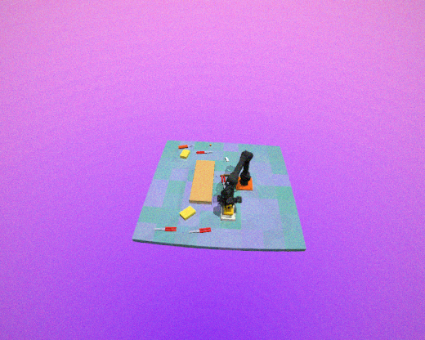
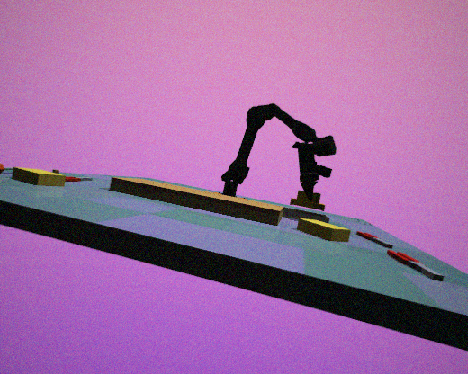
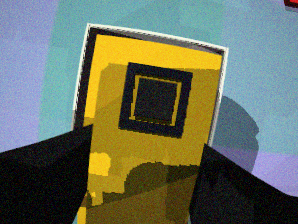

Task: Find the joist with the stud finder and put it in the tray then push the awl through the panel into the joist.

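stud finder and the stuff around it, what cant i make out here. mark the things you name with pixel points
- Underside of the stud finder [image 1: 229, 210] [image 2: 307, 200] [image 3: 155, 150]: hidden by its own body, every view
- Tray [image 1: 228, 219] [image 3: 226, 75] floor: covered by the stud finder, wrist view
- Joist: hidden under the panel [image 1: 203, 181] [image 2: 196, 195], top view

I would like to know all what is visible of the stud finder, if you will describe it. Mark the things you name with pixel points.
The stud finder [image 1: 229, 209] [image 2: 308, 200] [image 3: 155, 52] is a yellow, plastic-looking block with a dark square frame on top, around a thin yellow outline and a dark centre. The gripper's fingers grip it from both sides. It is held roughly level above the white-rimmed tray [image 1: 228, 219]; in the exterior view it looks raised.
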Available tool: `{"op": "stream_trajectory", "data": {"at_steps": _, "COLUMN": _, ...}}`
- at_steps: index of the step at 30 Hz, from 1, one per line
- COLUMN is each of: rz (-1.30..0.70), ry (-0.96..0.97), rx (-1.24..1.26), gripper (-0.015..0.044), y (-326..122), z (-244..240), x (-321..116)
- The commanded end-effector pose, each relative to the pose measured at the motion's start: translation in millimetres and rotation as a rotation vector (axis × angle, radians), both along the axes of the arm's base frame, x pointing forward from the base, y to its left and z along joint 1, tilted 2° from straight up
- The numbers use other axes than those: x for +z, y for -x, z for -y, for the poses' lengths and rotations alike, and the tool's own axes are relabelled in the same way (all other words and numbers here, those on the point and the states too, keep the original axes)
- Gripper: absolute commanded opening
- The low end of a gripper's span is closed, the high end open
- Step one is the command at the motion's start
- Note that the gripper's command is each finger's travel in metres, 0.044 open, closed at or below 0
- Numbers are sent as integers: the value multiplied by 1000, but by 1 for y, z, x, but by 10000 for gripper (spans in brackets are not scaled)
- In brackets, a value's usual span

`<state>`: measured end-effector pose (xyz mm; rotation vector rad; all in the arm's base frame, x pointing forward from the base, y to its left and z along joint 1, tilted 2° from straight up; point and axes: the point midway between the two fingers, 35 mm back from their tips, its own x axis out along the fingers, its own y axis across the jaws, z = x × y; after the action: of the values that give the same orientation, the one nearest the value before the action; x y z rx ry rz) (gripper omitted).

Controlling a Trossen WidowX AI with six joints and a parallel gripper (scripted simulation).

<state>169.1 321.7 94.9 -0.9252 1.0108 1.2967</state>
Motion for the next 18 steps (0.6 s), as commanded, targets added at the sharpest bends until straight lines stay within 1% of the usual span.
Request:
{"op": "stream_trajectory", "data": {"at_steps": 1, "rz": -2, "ry": -4, "rx": -5, "gripper": 0, "y": 0, "z": 0, "x": -7}}
{"op": "stream_trajectory", "data": {"at_steps": 18, "rz": -2, "ry": -4, "rx": -5, "gripper": 0, "y": 2, "z": 0, "x": -29}}
